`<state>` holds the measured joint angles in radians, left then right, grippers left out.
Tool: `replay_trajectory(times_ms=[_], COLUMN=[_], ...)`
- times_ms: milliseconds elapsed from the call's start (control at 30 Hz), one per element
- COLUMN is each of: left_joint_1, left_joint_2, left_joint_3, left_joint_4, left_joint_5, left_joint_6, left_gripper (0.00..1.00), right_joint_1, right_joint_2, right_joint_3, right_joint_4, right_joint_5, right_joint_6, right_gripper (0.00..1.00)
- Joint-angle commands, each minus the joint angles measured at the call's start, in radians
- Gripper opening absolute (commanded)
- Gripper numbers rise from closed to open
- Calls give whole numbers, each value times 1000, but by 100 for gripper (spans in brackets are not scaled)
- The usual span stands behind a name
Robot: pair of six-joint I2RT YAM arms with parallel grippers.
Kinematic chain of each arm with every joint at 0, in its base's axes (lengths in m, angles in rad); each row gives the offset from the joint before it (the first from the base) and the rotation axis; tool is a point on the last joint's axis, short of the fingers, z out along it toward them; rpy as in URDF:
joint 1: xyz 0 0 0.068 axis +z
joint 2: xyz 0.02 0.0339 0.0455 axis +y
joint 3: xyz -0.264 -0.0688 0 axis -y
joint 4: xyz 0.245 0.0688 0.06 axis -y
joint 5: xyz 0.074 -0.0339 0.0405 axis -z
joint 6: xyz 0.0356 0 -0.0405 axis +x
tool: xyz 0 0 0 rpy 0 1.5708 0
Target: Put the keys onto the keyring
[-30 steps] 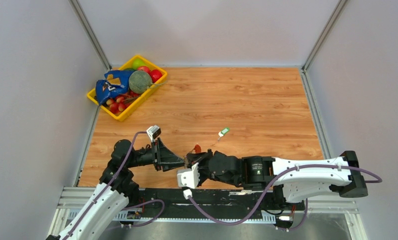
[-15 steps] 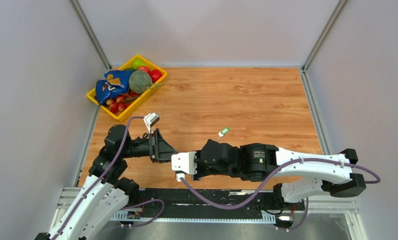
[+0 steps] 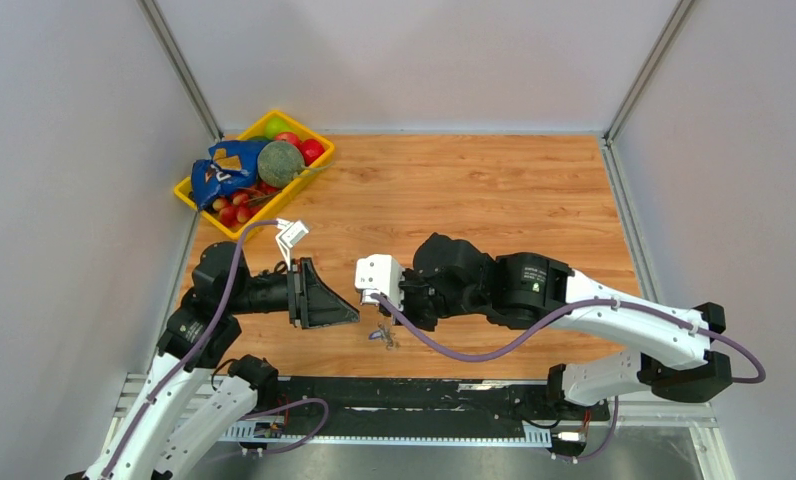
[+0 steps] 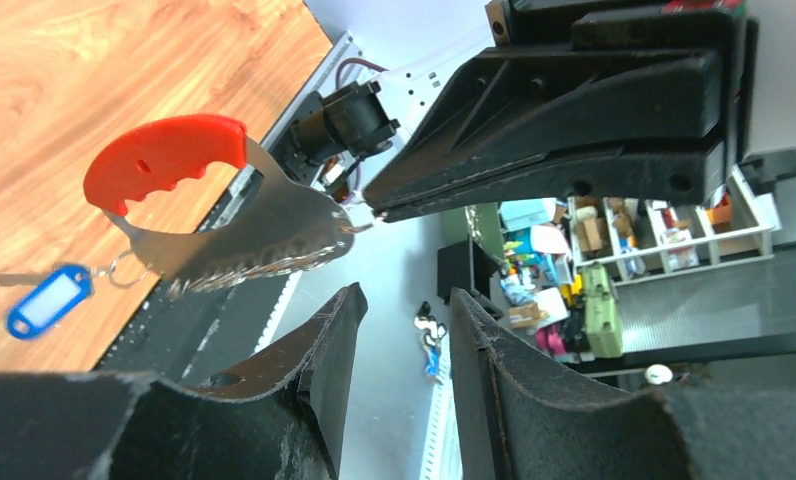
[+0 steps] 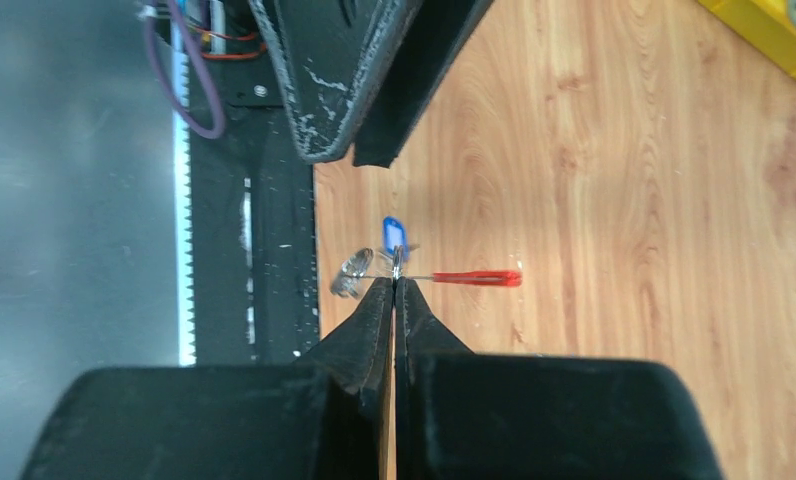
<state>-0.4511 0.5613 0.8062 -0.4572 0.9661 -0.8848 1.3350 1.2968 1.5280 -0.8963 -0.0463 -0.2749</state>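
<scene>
As my right claw (image 5: 394, 282) clamps the silver metal of the keyring (image 4: 239, 240), the blue key (image 4: 44, 300) hangs from it above the near edge of the tabletop (image 3: 494, 190); my left claw (image 4: 404, 295), fingers apart and empty, hovers just beside.

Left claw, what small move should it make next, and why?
Probably ease the left claw forward and close it on the keyring at its red end. The right claw is shut on the keyring's metal part, with the blue key hanging from it, while the left claw is open, empty and just short of it. A second grip would likely steady it.
</scene>
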Motion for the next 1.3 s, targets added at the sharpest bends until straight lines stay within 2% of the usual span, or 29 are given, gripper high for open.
replay_trajectory(times_ms=[0,200,300,533,633,833,1033,1267], left_joint_1=[0,0,0,-1,0,0,0,-1], left_joint_2=[-25,-42,-69,-95,-104,-95,-91,-100], left_joint_3=[-22,-44,-68,-79,-72,-57,-16,-15], left_joint_4=[98,255,316,423,427,385,267,316], left_joint_5=[15,15,-12,49,70,89,35,31], left_joint_6=[69,78,93,105,117,166,263,241], left_gripper=[46,46,50,52,51,43,45,45], right_joint_1=[-22,-55,-88,-149,-158,-163,-163,-163], right_joint_2=[-16,11,38,99,110,121,116,123], right_joint_3=[80,126,157,214,217,234,229,239], right_joint_4=[5,-12,-10,-6,14,49,51,57], right_joint_5=[-200,-319,-390,-454,-476,-515,-544,-506], right_joint_6=[58,104,148,230,242,253,253,269], right_gripper=[0,0,0,0,0,0,0,0])
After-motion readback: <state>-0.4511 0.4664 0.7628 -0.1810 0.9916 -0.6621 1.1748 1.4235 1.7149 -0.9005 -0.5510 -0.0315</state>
